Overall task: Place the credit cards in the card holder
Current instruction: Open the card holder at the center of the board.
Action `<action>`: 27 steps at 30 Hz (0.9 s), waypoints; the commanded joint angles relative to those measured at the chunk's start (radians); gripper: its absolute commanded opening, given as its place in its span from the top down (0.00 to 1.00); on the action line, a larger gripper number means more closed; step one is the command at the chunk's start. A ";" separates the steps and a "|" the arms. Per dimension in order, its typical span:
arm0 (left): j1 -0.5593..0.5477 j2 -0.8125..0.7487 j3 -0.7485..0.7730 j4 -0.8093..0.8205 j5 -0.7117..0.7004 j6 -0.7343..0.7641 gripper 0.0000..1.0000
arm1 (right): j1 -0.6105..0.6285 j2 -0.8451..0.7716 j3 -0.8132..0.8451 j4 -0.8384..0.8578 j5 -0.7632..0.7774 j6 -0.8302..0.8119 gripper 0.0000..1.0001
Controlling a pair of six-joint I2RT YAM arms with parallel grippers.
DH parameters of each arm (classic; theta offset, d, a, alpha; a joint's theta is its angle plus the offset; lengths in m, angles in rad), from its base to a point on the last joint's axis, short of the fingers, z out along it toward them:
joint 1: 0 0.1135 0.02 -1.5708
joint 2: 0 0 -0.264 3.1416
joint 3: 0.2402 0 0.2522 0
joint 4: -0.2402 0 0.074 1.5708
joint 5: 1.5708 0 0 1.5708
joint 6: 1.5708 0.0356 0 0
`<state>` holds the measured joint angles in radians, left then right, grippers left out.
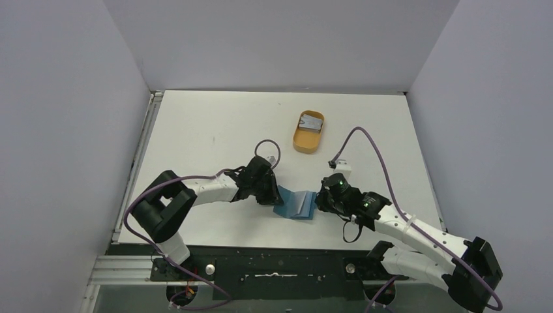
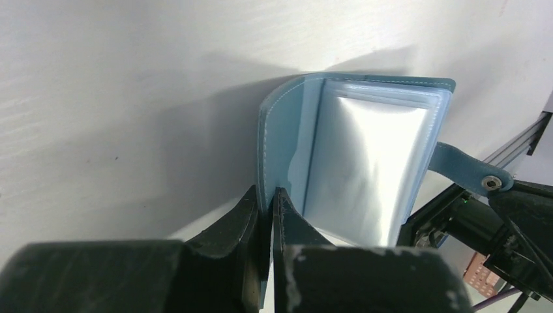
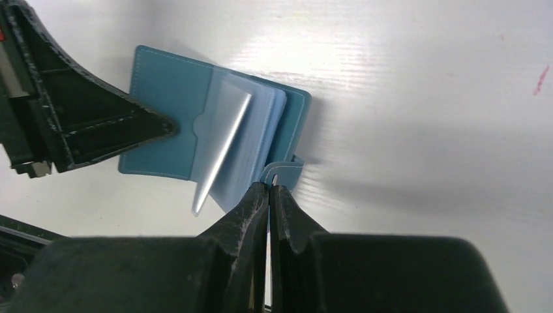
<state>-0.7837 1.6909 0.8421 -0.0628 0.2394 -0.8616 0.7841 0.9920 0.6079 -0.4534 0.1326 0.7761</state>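
Observation:
The teal card holder (image 1: 297, 203) lies open on the white table between my two arms, its clear pockets fanned up (image 2: 365, 150). My left gripper (image 2: 267, 195) is shut on the edge of its left cover (image 2: 283, 130). My right gripper (image 3: 269, 187) is shut on the snap tab (image 3: 287, 171) at the holder's right side. From the right wrist, the left fingers (image 3: 98, 130) show pinching the far cover (image 3: 169, 104). The silvery credit cards (image 1: 311, 122) lie in the orange-tan tray (image 1: 301, 140) farther back, away from both grippers.
Grey walls close in the table on three sides. A metal rail (image 1: 140, 163) runs along the left edge. The right arm's purple cable (image 1: 372, 140) loops over the table near the tray.

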 commanded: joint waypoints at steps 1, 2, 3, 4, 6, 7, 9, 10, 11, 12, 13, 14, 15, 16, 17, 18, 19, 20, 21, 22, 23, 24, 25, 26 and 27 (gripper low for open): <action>-0.003 -0.019 -0.057 0.001 -0.049 -0.028 1.00 | -0.009 -0.051 -0.028 0.022 0.026 0.047 1.00; -0.003 -0.018 -0.072 0.004 -0.056 -0.037 1.00 | -0.009 -0.062 -0.027 0.031 0.020 0.041 1.00; -0.003 -0.016 -0.085 0.011 -0.062 -0.044 1.00 | -0.008 -0.076 -0.025 0.043 0.011 0.033 1.00; -0.003 -0.016 -0.097 0.019 -0.063 -0.051 1.00 | -0.009 -0.089 -0.020 0.054 -0.001 0.023 1.00; -0.003 -0.014 -0.114 0.037 -0.060 -0.058 1.00 | -0.009 -0.103 -0.003 0.085 -0.041 -0.008 1.00; -0.003 -0.016 -0.119 0.043 -0.055 -0.060 0.91 | -0.009 -0.101 0.014 0.089 -0.056 -0.020 1.00; -0.002 -0.033 -0.125 0.047 -0.046 -0.063 0.66 | -0.009 -0.093 0.046 0.090 -0.076 -0.045 1.00; -0.002 -0.045 -0.127 0.046 -0.044 -0.065 0.53 | -0.009 -0.088 0.066 0.084 -0.077 -0.052 1.00; 0.001 -0.065 -0.127 0.038 -0.045 -0.066 0.46 | -0.009 -0.082 0.077 0.078 -0.078 -0.060 1.00; 0.003 -0.085 -0.126 0.025 -0.049 -0.066 0.41 | -0.009 -0.077 0.085 0.075 -0.076 -0.067 1.00; 0.006 -0.114 -0.123 0.008 -0.055 -0.064 0.37 | -0.011 -0.073 0.090 0.072 -0.076 -0.072 1.00; 0.008 -0.140 -0.119 -0.010 -0.060 -0.060 0.34 | -0.012 -0.071 0.092 0.070 -0.075 -0.073 1.00; 0.011 -0.165 -0.116 -0.030 -0.064 -0.056 0.30 | -0.013 -0.068 0.091 0.071 -0.077 -0.074 1.00; 0.014 -0.191 -0.113 -0.051 -0.071 -0.050 0.28 | -0.014 -0.066 0.089 0.071 -0.078 -0.075 1.00; 0.015 -0.219 -0.109 -0.069 -0.079 -0.043 0.27 | -0.015 -0.064 0.086 0.073 -0.079 -0.074 1.00; 0.016 -0.245 -0.102 -0.098 -0.089 -0.034 0.26 | -0.016 -0.063 0.085 0.075 -0.081 -0.074 1.00; 0.016 -0.273 -0.094 -0.116 -0.101 -0.025 0.25 | -0.016 -0.062 0.083 0.078 -0.082 -0.074 1.00; 0.016 -0.297 -0.087 -0.143 -0.114 -0.017 0.24 | -0.017 -0.062 0.081 0.079 -0.085 -0.074 1.00; 0.015 -0.319 -0.079 -0.156 -0.122 -0.010 0.23 | -0.017 -0.062 0.081 0.081 -0.085 -0.074 1.00; 0.015 -0.336 -0.072 -0.162 -0.128 -0.004 0.22 | -0.017 -0.062 0.082 0.083 -0.086 -0.075 1.00; 0.016 -0.346 -0.066 -0.161 -0.129 0.000 0.22 | -0.018 -0.060 0.081 0.084 -0.085 -0.075 1.00; 0.015 -0.350 -0.060 -0.155 -0.124 0.003 0.22 | -0.019 -0.059 0.082 0.084 -0.085 -0.076 1.00; 0.014 -0.344 -0.051 -0.149 -0.116 0.008 0.21 | -0.019 -0.058 0.080 0.083 -0.083 -0.078 1.00; 0.013 -0.334 -0.043 -0.146 -0.109 0.010 0.21 | -0.020 -0.058 0.079 0.084 -0.082 -0.075 1.00; 0.012 -0.320 -0.033 -0.141 -0.100 0.011 0.21 | -0.020 -0.058 0.078 0.085 -0.080 -0.075 1.00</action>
<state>-0.7727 1.3647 0.7437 -0.2031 0.1406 -0.8852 0.7719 0.9344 0.6601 -0.4175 0.0509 0.7147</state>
